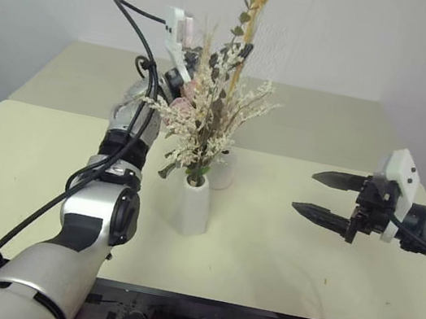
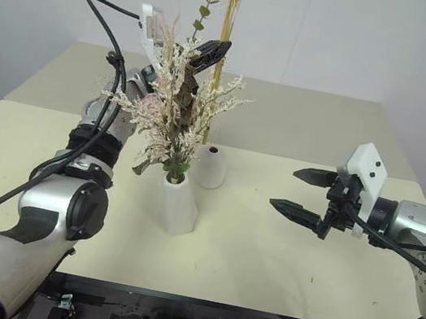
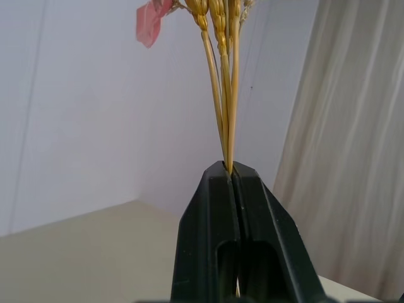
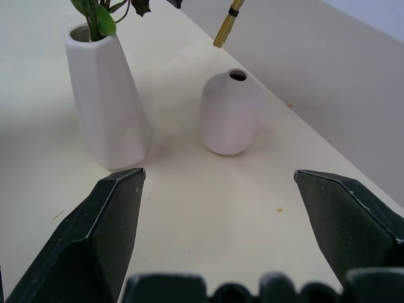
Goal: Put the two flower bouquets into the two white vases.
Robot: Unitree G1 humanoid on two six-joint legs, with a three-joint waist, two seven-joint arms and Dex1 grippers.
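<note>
The taller white vase (image 1: 195, 206) stands mid-table and holds the bushy cream-white bouquet (image 1: 205, 113). Just behind it sits the shorter rounded vase (image 4: 230, 113), its small mouth unfilled. High behind the bushy bunch, my left gripper (image 2: 216, 48) is shut on the slim bouquet of yellow stems (image 3: 224, 95). That bunch is held upright, with a red bloom (image 3: 150, 22) near its top. Its bound lower end (image 4: 224, 28) hangs in the air just above the rounded vase. My right gripper (image 1: 304, 191) is open to the right of both vases, pointing at them, nothing between its fingers.
The cream table (image 1: 30, 168) stretches to both sides, with a second table surface (image 2: 311, 119) behind it up to the white wall. A curtain (image 3: 353, 145) hangs off to the right.
</note>
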